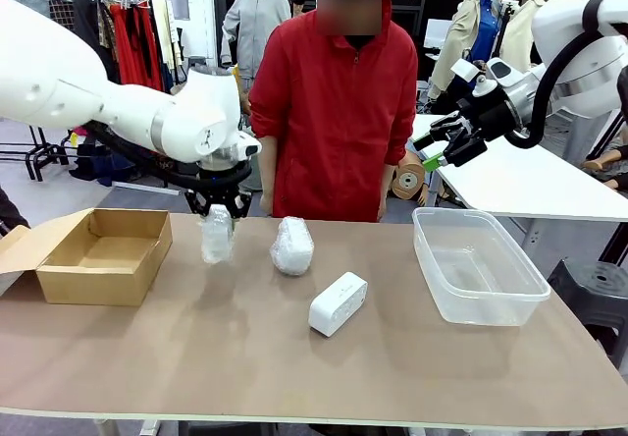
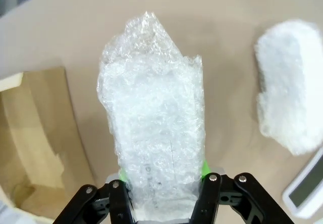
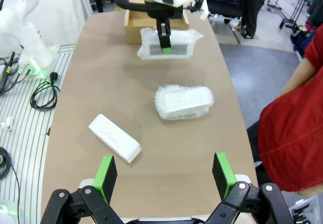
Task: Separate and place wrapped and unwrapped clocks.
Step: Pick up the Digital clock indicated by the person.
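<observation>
My left gripper is shut on a wrapped clock, a lump in crinkly bubble wrap held in the air above the table beside the box. In the left wrist view that wrapped clock sits between my green pads. A second wrapped clock rests mid-table, also seen as a white lump. The bare white unwrapped clock lies nearer the front. My right gripper hangs open high above the table's right side, nothing between its fingers. From there I see both wrapped clocks and the bare clock.
An open cardboard box stands at the table's left. A clear plastic bin stands at the right. A person in a red jacket stands at the far edge. A white table is behind on the right.
</observation>
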{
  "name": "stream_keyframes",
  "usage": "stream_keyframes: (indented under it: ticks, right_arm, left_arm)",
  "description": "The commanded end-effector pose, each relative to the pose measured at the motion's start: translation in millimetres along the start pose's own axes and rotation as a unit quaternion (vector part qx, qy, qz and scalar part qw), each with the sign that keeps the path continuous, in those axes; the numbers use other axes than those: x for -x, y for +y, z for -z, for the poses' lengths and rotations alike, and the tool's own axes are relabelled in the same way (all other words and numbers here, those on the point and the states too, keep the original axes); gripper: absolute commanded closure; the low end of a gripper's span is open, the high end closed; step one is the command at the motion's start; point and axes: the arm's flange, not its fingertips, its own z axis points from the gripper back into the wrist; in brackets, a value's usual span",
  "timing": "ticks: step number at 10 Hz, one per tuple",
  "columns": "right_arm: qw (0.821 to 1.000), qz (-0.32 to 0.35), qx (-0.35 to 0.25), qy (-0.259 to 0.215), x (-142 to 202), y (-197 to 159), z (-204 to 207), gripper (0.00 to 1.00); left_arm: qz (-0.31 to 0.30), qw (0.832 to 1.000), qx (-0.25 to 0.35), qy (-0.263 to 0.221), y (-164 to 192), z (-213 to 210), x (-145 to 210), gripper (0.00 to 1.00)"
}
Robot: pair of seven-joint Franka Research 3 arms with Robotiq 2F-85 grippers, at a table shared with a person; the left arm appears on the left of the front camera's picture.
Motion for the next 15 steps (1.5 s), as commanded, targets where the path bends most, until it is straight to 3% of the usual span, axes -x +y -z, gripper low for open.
stream_keyframes:
  ticks: [1, 8, 10, 14, 15]
  right_arm:
    - [1.0, -0.001, 0.001, 0.0, -2, 0, -1, 0.0]
    - [1.0, -0.001, 0.001, 0.0, -2, 0, -1, 0.0]
    - [1.0, -0.001, 0.001, 0.0, -2, 0, -1, 0.0]
    - [1.0, -0.001, 0.001, 0.0, -2, 0, -1, 0.0]
    - [1.0, -0.001, 0.001, 0.0, -2, 0, -1, 0.0]
  left_arm:
    - [0.051, 0.998, 0.017, 0.013, 8, -35, -1, 1.0]
    - [0.148, 0.988, 0.032, -0.029, 18, -168, -14, 1.0]
    - [0.15, 0.987, 0.037, -0.05, 26, -199, -13, 1.0]
    - [0.157, 0.984, 0.048, -0.074, 29, -224, -4, 1.0]
    - [0.143, 0.987, 0.028, -0.068, 24, -221, -10, 1.0]
